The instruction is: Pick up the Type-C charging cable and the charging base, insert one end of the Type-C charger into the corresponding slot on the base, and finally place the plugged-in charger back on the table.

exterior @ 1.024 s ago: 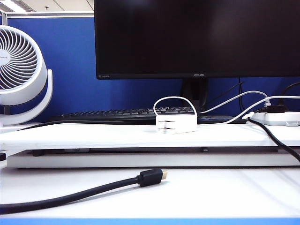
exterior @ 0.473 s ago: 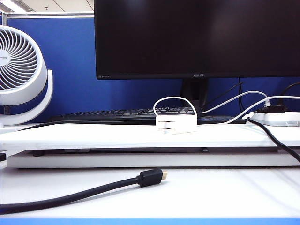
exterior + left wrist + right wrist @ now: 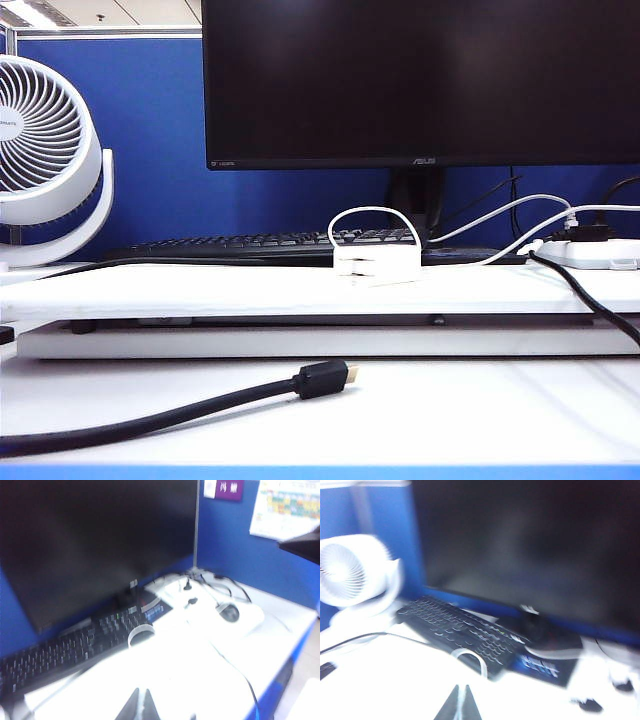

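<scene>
An office cubicle: blue partition point(image 3: 180, 130), monitor point(image 3: 420, 80), keyboard point(image 3: 230, 245), desk fan point(image 3: 45, 150).

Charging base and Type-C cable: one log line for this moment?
charging base: on shelf | Type-C charging cable: looped above it | left gripper: shut, empty | right gripper: shut, empty

Black cable point(image 3: 180, 410) crosses front table point(image 3: 450, 410) (right half open); monitor point(image 3: 420, 80) overhangs behind.
</scene>
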### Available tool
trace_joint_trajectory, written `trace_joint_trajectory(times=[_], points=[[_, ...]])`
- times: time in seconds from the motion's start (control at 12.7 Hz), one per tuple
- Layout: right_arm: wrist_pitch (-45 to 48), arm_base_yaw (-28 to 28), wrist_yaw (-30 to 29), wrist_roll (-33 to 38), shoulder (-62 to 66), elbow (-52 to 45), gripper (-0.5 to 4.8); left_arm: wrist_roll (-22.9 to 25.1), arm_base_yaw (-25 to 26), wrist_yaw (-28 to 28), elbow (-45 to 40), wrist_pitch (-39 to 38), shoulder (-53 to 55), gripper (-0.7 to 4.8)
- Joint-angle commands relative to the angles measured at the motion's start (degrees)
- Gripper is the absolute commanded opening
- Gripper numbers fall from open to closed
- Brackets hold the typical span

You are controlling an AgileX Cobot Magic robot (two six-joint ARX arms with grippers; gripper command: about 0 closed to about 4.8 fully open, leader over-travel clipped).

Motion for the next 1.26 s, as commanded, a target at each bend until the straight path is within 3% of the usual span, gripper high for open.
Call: trace_joint_trajectory(times=[0.08, 0.16, 0.32, 0.63, 0.87, 0.95, 1.02, 1.1, 1.18, 1.26], points=[[9.4, 0.0, 4.8, 2.5, -8.8, -14.7, -0.02, 0.0, 0.0, 0.3, -5.4, 0.2, -8.8, -0.06], [11.5, 0.0, 7.0, 2.5, -13.1, -23.5, -0.02, -0.3, 0.0, -0.1, -9.7, 0.2, -14.2, -0.06], [11.8, 0.0, 12.0, 5.7, -16.5, -31.5, -0.02, -1.6, 0.1, -0.1, -15.8, 0.1, -20.0, -0.06], [13.4, 0.0, 24.3, 7.7, -18.2, -42.1, -0.02, -6.9, 0.2, 1.5, -29.8, 0.0, -27.7, -0.06], [13.1, 0.0, 28.0, 7.7, -18.2, -46.3, -0.01, -6.8, 0.2, 4.3, -35.8, 4.0, -27.7, -0.06], [13.0, 0.0, 28.2, 7.8, -18.2, -48.0, -0.01, -6.3, 0.2, 5.8, -39.5, 9.2, -27.7, -0.06], [12.1, 0.0, 28.1, 8.1, -18.2, -48.7, -0.01, -6.1, 0.2, 9.8, -49.0, 23.7, -27.7, -0.06], [11.9, 0.0, 28.1, 8.1, -18.2, -48.7, -0.01, -9.9, 0.2, 18.1, -74.2, 51.3, -27.5, -0.06], [11.8, 0.0, 28.1, 8.1, -18.2, -48.7, -0.01, -10.0, 0.2, 3.8, -86.1, 60.2, -27.5, -0.06], [11.8, 0.0, 28.2, 8.1, -18.2, -48.7, -0.01, -9.6, 0.2, 1.9, -87.2, 60.8, -27.5, -0.06]])
